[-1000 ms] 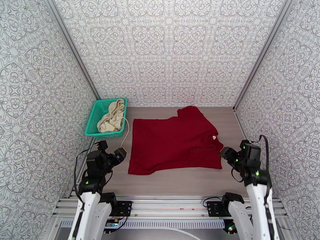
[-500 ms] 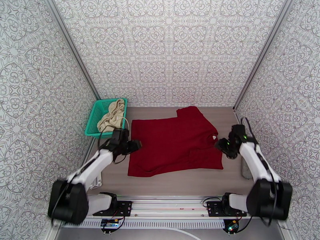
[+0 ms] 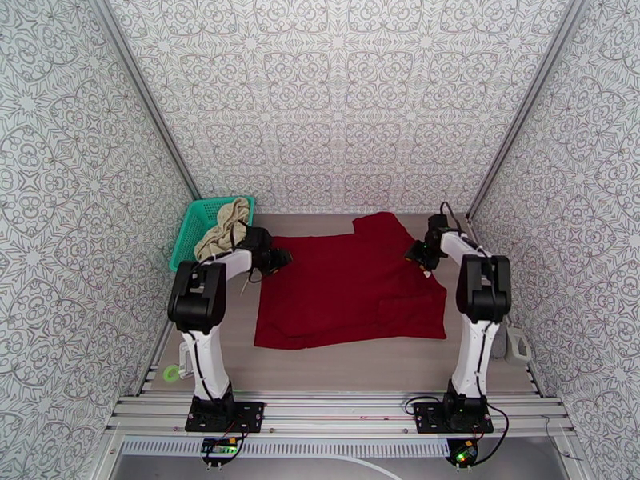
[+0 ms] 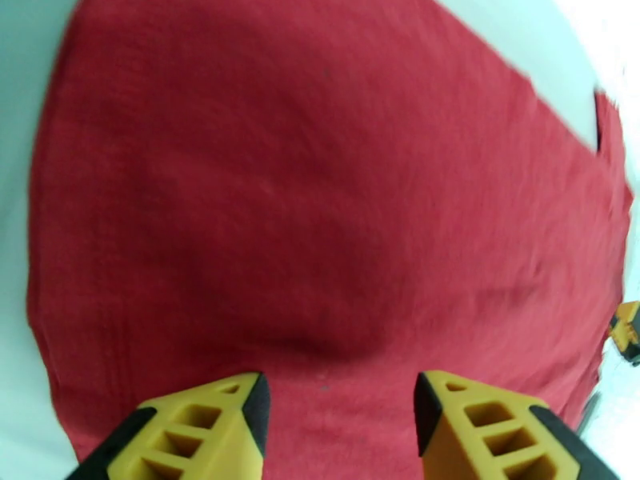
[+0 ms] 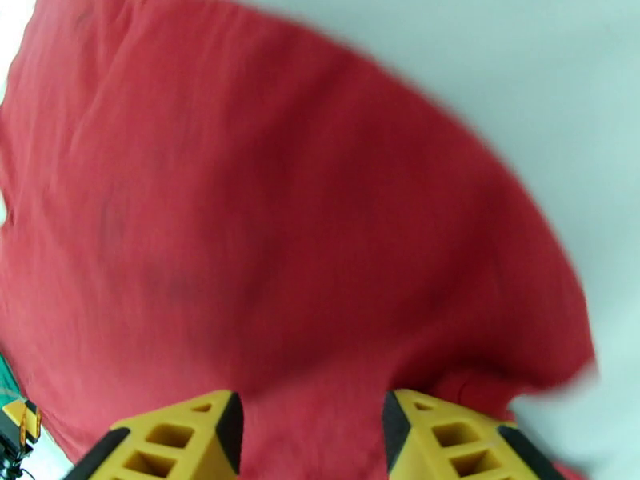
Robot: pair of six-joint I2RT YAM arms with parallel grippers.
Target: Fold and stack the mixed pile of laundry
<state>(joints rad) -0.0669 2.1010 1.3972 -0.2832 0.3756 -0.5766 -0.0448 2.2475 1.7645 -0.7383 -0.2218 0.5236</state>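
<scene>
Your red shirt [image 3: 352, 290] lies flat on the counter [image 3: 352, 362], light and limp. The left hand [image 3: 278, 259] and right hand [image 3: 417, 256] hover released and empty over its far edge, so pinch the corners there. The cream garment [image 3: 218, 238] sits in the basket [image 3: 186, 234].

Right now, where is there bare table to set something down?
Widest: the near table strip between shirt and rail. A thinner strip along the back wall, basket to sleeve. Crowded: the shirt's far corners, under the left gripper and right gripper.
</scene>
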